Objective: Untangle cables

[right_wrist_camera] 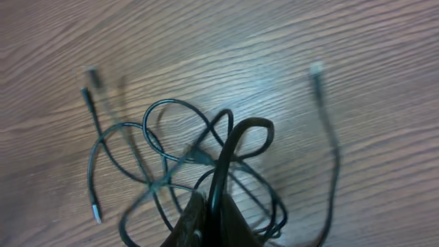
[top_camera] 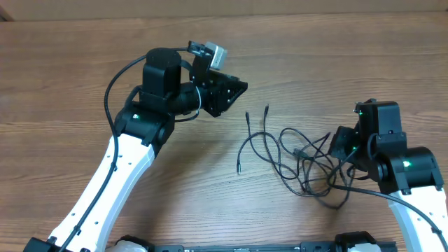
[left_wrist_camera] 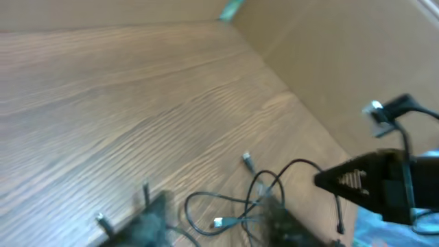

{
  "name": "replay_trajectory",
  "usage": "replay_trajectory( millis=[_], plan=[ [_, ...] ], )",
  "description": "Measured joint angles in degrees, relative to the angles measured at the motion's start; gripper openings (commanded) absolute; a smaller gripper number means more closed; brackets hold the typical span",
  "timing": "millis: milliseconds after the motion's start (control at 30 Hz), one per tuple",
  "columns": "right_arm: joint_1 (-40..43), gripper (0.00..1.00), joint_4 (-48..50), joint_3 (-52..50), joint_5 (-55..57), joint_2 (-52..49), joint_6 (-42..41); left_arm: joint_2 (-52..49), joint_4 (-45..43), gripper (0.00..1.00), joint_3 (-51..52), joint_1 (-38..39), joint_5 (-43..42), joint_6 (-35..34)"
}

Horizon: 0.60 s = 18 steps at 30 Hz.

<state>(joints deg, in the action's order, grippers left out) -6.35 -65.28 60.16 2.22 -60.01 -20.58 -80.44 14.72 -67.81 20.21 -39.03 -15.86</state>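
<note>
Tangled black cables (right_wrist_camera: 219,171) on a wooden tabletop (top_camera: 70,84); right claw (right_wrist_camera: 209,209) pinched on one loop; left claw (top_camera: 233,89) part-open, empty, near their loose ends.

Worktop (top_camera: 56,84): mid-brown wood with darker grain streaks running along it.
Cables (right_wrist_camera: 221,165): black all along, with silvery-grey plug tips; one tip looks pale and blurred.
Left arm (top_camera: 115,175): white long link, black joints and wrist, and a small green light on the black housing.
Right arm (top_camera: 413,171): black housing with a green light, and a white link below it.
Wrist camera (top_camera: 215,53): grey box on the black left wrist.
Right fingers (right_wrist_camera: 195,219): dark brownish black.
Left fingers (left_wrist_camera: 154,219): dark and blurred.
Wall (left_wrist_camera: 343,62): plain tan, no pattern.
Small mark (left_wrist_camera: 231,9): teal-green, at the wall's foot.
</note>
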Motion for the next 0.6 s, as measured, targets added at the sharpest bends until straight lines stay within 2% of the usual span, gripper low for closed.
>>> replay_trajectory(
  millis=[33,133,267,300,433,600],
  plan=[
    [0.0,0.04,0.24,0.0,-0.79,0.0,0.15,0.0,0.83,0.78,0.0,0.0,0.72,-0.35],
    [-0.02,0.04,2.49,0.0,-3.28,0.0,0.68,0.0,3.89,0.88,0.0,0.0,1.81,-0.11],
    [0.0,0.04,10.19,-0.02,-8.48,0.0,0.98,0.0,9.51,0.84,-0.02,0.35,0.59,1.2],
    [0.0,0.04,14.78,0.04,-10.58,-0.02,1.07,0.0,12.0,0.83,-0.02,0.59,0.17,2.29],
    [-0.02,0.04,24.87,1.29,-15.96,-0.13,-0.35,0.04,20.44,0.84,-0.07,1.33,-0.35,5.79],
    [0.0,0.04,34.62,11.91,-21.62,-0.66,-2.14,0.09,29.14,0.84,-0.04,1.46,2.32,8.74]
  ],
)
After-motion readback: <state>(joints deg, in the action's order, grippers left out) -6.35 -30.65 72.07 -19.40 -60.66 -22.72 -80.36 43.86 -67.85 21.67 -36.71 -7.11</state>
